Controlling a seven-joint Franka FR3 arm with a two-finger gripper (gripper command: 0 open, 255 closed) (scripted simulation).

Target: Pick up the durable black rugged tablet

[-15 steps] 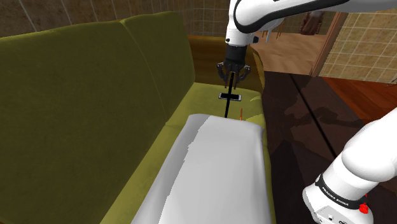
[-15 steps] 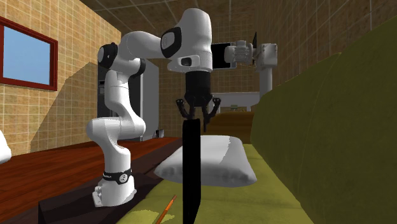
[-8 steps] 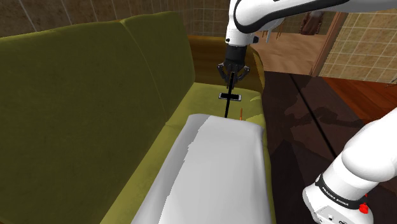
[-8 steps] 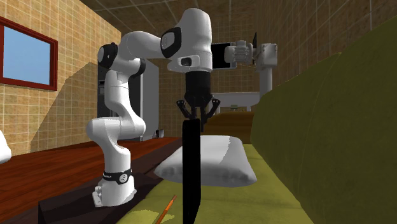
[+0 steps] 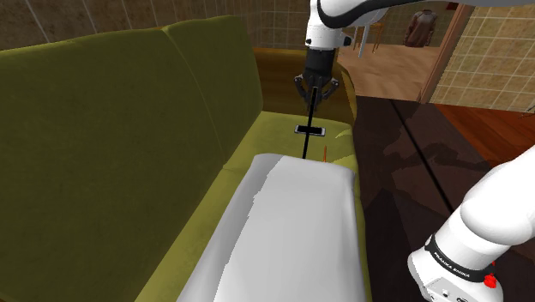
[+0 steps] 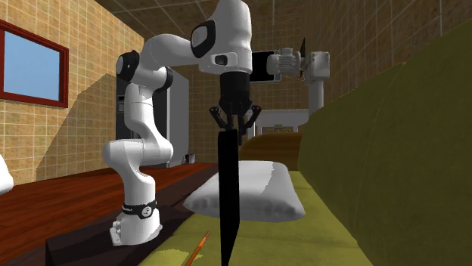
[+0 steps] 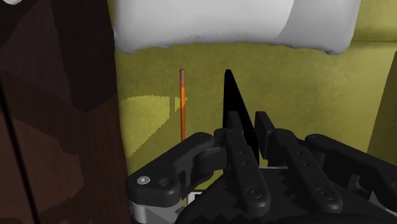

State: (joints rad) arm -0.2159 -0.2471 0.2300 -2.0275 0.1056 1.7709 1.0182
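Note:
The black tablet (image 6: 227,196) is a thin slab hanging upright and edge-on over the olive sofa seat (image 6: 302,242). My gripper (image 6: 234,130) is shut on its top edge. In the shoulder view the tablet (image 5: 306,146) is a thin black line running down from the gripper (image 5: 315,93) toward the seat. In the wrist view the fingers (image 7: 238,143) clasp the tablet (image 7: 230,95), which sticks out as a narrow black wedge beyond them.
A white pillow (image 5: 291,232) lies on the seat just behind the tablet. An orange pencil (image 7: 182,105) lies on the seat beside it, and a small flat dark device (image 5: 311,130) lies farther along. Dark wooden floor (image 5: 411,163) borders the sofa.
The gripper has risen a little with the tablet held in it; the tablet's lower end now hangs slightly higher over the seat.

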